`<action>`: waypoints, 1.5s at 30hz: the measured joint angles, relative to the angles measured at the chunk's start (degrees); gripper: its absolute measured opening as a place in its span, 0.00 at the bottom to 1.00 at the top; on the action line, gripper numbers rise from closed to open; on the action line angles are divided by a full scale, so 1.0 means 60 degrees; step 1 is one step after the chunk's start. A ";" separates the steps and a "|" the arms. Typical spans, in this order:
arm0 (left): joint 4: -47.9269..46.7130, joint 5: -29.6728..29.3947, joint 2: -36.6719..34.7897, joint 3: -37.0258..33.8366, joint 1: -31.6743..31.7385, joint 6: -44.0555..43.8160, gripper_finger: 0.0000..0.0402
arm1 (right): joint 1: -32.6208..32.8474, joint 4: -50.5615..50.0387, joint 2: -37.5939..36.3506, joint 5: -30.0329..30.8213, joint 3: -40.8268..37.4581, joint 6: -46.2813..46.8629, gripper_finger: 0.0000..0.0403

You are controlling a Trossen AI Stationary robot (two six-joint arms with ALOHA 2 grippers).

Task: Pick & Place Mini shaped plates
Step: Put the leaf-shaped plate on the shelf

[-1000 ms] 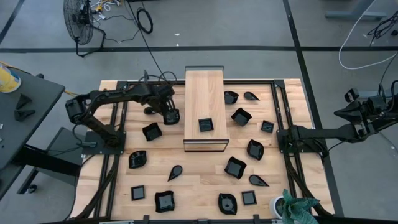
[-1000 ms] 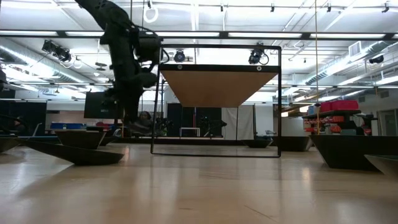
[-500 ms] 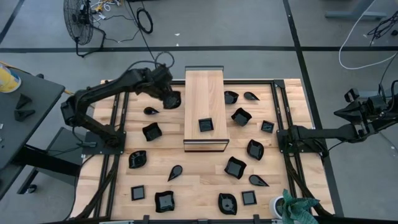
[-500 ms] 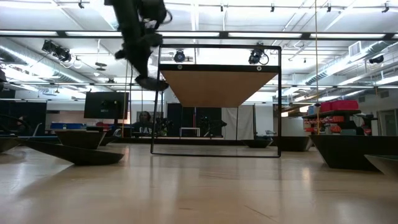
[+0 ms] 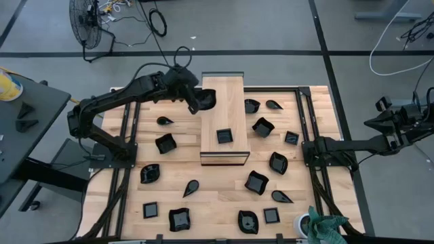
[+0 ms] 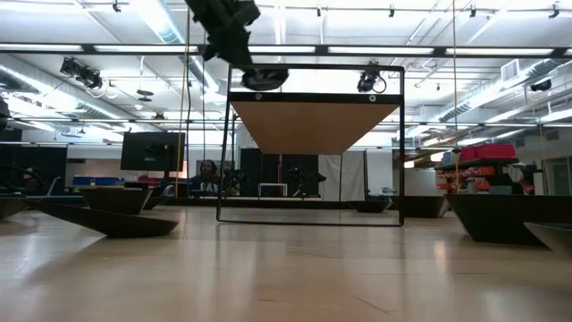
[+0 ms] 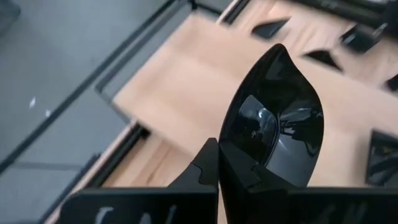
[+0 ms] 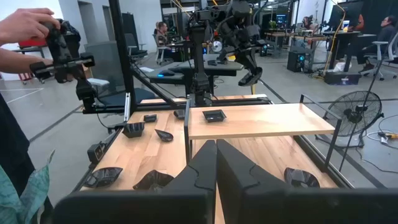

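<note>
Glossy black and leaf-shaped, the carried plate (image 7: 273, 118) is pinched by its rim between the fingers of the left gripper (image 5: 196, 103), so that its hollow faces the wrist camera and the dish hangs tilted rather than flat. It is held over the far left corner of the wooden board (image 5: 224, 118) — a raised shelf, as the low view shows, with the plate (image 6: 264, 79) kept just above the board's top edge. That height appears to be chosen so that the dish clears the edge before being lowered.

One square plate (image 5: 224, 135) already lies on the board, near its front end; the free wood beyond it, toward the far end, is judged to be where the carried dish is meant to go, well apart from the square one.

All other mini shaped plates are spread over the table on both sides of the board and in front of it — among them a small teardrop (image 5: 163, 120) and a wavy-edged dish (image 5: 165, 143) to the board's left, and a square dish (image 5: 263, 127) to its right. They lie apart from one another, which leaves room for a grip at each rim.

The right gripper (image 8: 216, 163) waits off the board's right side, beyond the table edge, its fingers pressed together on nothing.
</note>
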 joint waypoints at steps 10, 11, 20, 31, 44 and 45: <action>0.1382 0.0655 0.0565 -0.0004 -0.0308 0.0679 0.00 | 0.0000 0.0000 0.0000 0.0000 0.0001 0.0000 0.03; 0.1556 0.0785 0.0672 -0.0004 -0.0308 0.0679 0.00 | 0.0000 0.0000 0.0000 0.0000 -0.0001 0.0000 0.03; 0.2207 0.1491 0.1368 -0.0007 -0.0307 0.0847 0.00 | 0.0000 0.0000 0.0000 0.0000 0.0000 0.0000 0.03; 0.2323 0.1555 0.1654 -0.0011 -0.0293 0.1404 0.00 | 0.0000 0.0000 0.0000 0.0000 -0.0004 0.0000 0.03; 0.2181 0.2054 0.1807 -0.0011 -0.0228 0.1382 0.00 | 0.0000 0.0000 0.0000 0.0000 -0.0004 0.0000 0.03; 0.2145 0.2156 0.1858 -0.0015 -0.0228 0.1374 0.00 | 0.0000 0.0000 0.0000 0.0000 0.0000 0.0000 0.03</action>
